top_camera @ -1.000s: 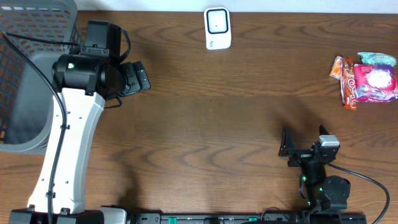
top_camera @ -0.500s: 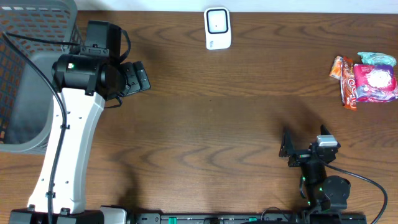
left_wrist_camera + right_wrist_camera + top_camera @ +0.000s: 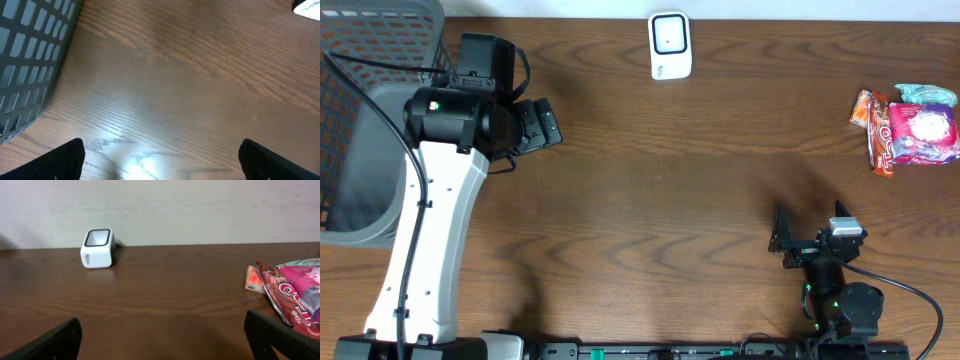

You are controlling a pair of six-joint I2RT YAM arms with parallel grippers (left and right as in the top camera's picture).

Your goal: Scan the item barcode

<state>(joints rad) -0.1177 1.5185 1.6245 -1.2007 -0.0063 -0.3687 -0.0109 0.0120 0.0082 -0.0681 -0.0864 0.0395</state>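
A white barcode scanner (image 3: 670, 45) stands at the table's far edge, its dark window facing up; the right wrist view has the scanner (image 3: 97, 247) left of centre, by the wall. The items are a small pile of snack packets (image 3: 910, 128) at the far right, red-pink on top with orange and teal beside it, and these packets (image 3: 295, 292) also appear in the right wrist view. My left gripper (image 3: 548, 125) hangs open over bare wood next to the basket, holding nothing. My right gripper (image 3: 808, 235) is open and empty near the front edge, well short of the packets.
A grey mesh basket (image 3: 360, 120) fills the far left corner, and the basket wall (image 3: 30, 60) stands close on the left in the left wrist view. A pale wall (image 3: 200, 205) runs behind the table. Bare wood lies between both grippers (image 3: 162, 165) (image 3: 162, 340) and the scanner.
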